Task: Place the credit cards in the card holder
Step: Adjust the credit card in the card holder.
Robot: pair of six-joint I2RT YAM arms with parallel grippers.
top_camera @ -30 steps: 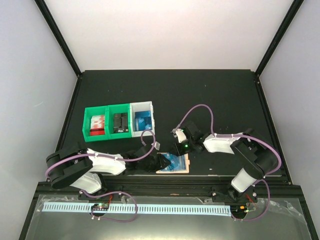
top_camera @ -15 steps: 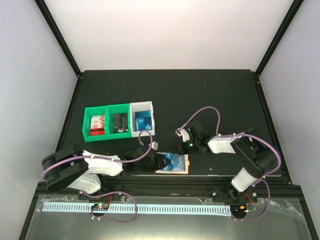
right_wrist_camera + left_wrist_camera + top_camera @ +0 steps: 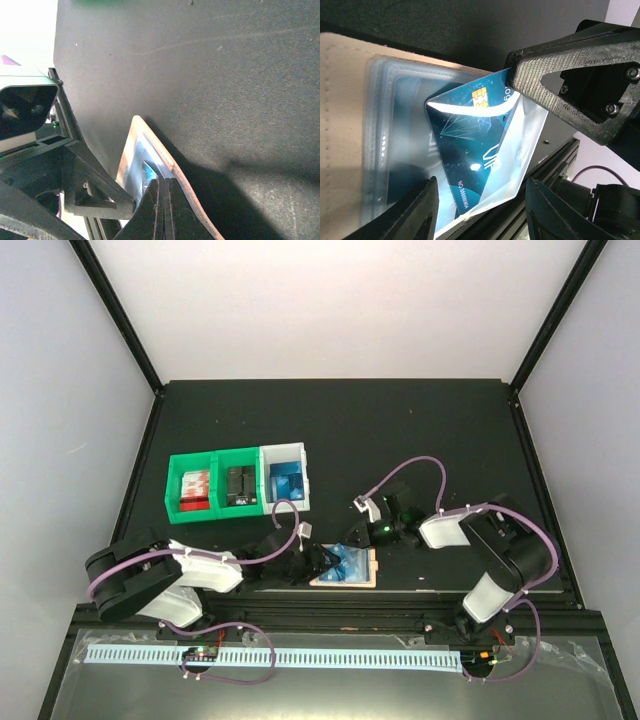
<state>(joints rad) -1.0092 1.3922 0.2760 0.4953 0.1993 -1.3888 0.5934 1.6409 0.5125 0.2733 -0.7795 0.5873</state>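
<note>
My right gripper point(image 3: 161, 181) is pinched shut on the bright blue plastic credit card point(image 3: 470, 145)'s corner, and my left gripper point(image 3: 481, 184) is spread, off it. Gotta keep it flat, nudge left into the tan leather card holder point(image 3: 345, 125)'s clear sleeve point(image 3: 527, 150).

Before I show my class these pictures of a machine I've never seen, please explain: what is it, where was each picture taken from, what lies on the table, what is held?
Two robot arms, a left arm and a right arm, are bolted to a black table. One picture looks down from above; the others come from a camera on each wrist. On the table lie an open tan card holder and three small bins. The right end effector, a two-finger pincer, is shut and seems to pinch a corner of a blue card lying partly in the holder's clear pocket. The left end effector is open, holding nothing.
</note>
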